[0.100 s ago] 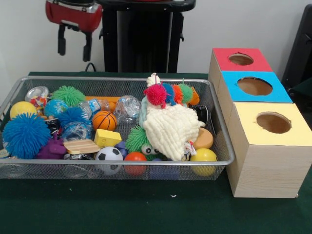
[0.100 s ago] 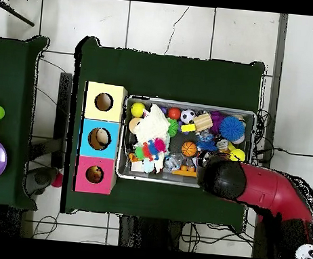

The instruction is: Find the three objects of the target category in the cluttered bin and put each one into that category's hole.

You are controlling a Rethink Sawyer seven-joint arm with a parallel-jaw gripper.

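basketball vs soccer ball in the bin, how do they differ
The basketball is orange with black lines; the soccer ball is white with black patches. The basketball lies mid-bin; the soccer ball lies against the bin's front wall. The soccer ball looks slightly larger. Both are small round toy balls.

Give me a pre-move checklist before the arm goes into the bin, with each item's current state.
1. Pincer empty: ok, nothing between the fingers.
2. Pincer open: ok, fingers hang apart.
3. Pincer clear of the bin: ok, it hangs above the far rim.
4. Holes unblocked: ok for the yellow box, blue box and red box in the front view.
5. Items reachable: not ok, the cream knit toy lies over neighbours.
6. Target category known: cannot tell.
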